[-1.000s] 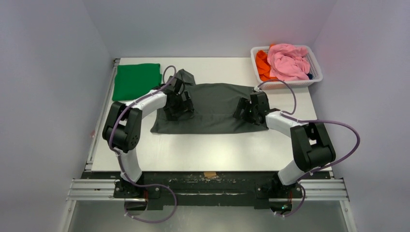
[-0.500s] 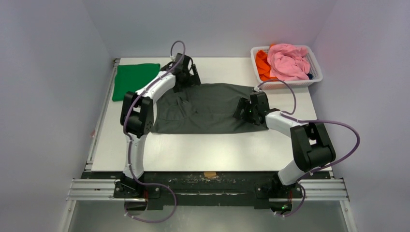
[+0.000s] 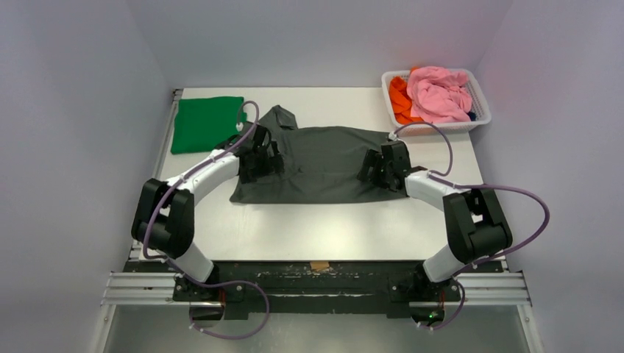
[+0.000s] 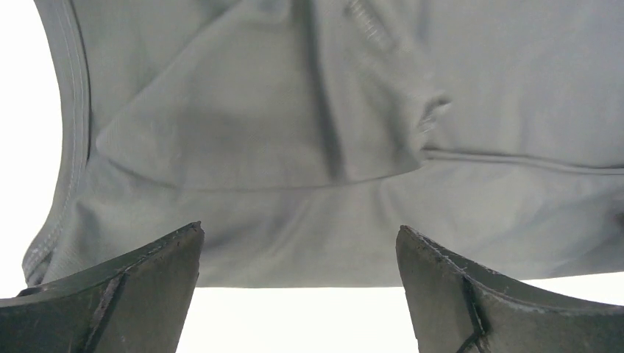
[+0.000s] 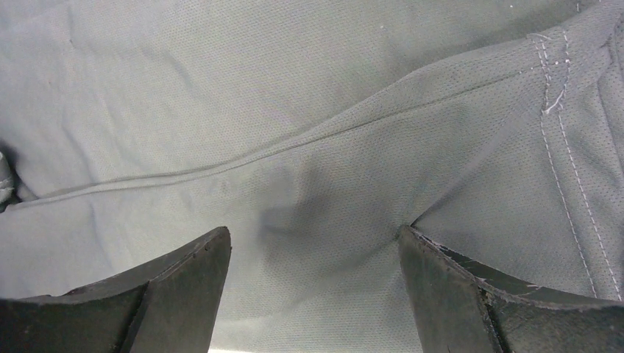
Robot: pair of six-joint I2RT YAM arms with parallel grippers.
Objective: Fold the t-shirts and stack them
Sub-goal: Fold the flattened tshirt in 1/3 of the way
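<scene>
The dark charcoal-grey t-shirt [image 3: 324,165] lies spread flat in the middle of the table, one sleeve sticking out at its far left corner. The green t-shirt [image 3: 207,123] lies folded at the far left. My left gripper [image 3: 266,157] is open over the grey shirt's left part. In the left wrist view [image 4: 298,229] its jaws stand wide apart above the shirt's edge [image 4: 294,184] and hold nothing. My right gripper [image 3: 374,168] is open and rests on the shirt's right part. In the right wrist view [image 5: 314,229] the cloth [image 5: 294,132] puckers at the right fingertip.
A white mesh basket [image 3: 480,95] with pink and orange clothes stands at the far right corner. Bare white table [image 3: 324,228] lies between the shirt and the near edge. Grey walls close in on both sides.
My left gripper reached out to the sleeve at the shirt's far left corner, then came back to the shirt's left part. The right arm has barely moved.
</scene>
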